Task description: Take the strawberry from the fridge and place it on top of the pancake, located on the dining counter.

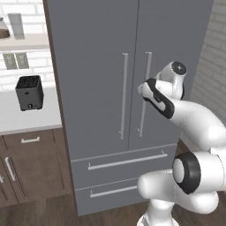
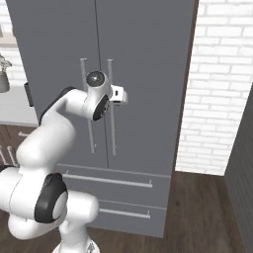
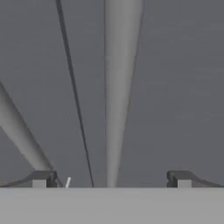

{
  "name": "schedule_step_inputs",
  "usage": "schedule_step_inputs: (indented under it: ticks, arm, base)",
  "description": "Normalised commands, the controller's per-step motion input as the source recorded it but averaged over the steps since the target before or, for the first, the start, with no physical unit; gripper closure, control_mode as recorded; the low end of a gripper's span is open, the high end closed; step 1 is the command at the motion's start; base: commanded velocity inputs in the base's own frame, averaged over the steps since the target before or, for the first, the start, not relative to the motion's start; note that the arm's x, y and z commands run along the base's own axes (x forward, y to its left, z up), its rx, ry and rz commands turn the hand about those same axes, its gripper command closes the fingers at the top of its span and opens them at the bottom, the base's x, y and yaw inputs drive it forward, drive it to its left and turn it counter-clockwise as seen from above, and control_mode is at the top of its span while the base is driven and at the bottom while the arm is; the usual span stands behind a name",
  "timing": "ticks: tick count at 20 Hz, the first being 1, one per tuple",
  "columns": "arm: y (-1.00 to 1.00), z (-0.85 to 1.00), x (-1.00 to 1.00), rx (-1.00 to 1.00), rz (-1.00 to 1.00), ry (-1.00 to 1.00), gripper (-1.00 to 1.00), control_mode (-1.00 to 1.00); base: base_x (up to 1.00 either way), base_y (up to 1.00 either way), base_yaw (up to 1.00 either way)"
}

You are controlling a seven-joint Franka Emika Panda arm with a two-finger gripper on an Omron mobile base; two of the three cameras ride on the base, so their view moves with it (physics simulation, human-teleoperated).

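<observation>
Kitchen brick wall (image 2: 217, 89) is flanking the fridge (image 1: 97, 35), both doors sitting shut, so I'm judging the strawberry is inside, hidden; pancake and dining table aren't showing from here. I'm holding the pincer (image 3: 111, 179) spread wide, straddling the right door's bar handle (image 3: 119, 87), ready to clamp and pull. Counting: two door handles, two drawers (image 1: 126, 161), each carrying one bar. One toaster (image 1: 29, 92) is sitting on the wall table (image 1: 26, 115) at left.
</observation>
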Motion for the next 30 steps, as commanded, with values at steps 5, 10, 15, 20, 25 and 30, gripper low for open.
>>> schedule_step_inputs:
  ticks: [5,10,15,20,25,30]
  arm:
    - [-0.16,-0.16,0.51,0.0,-0.04,0.0,-1.0,-1.0]
    - [0.0,-0.1,0.49,0.0,0.0,0.0,-1.0,-1.0]
    - [0.14,-0.07,0.26,0.0,0.0,0.0,-1.0,-1.0]
    - [0.12,-0.07,0.37,0.0,0.0,-0.01,1.0,-1.0]
    - [0.0,-0.01,0.23,0.0,0.0,-0.02,1.0,-1.0]
    - [-0.24,-0.01,0.03,0.0,-0.01,0.0,1.0,-1.0]
  base:
    - [0.0,0.0,0.0]
    - [0.0,0.0,0.0]
    - [0.0,0.0,0.0]
    - [0.0,0.0,0.0]
    - [0.0,0.0,0.0]
    - [0.0,0.0,0.0]
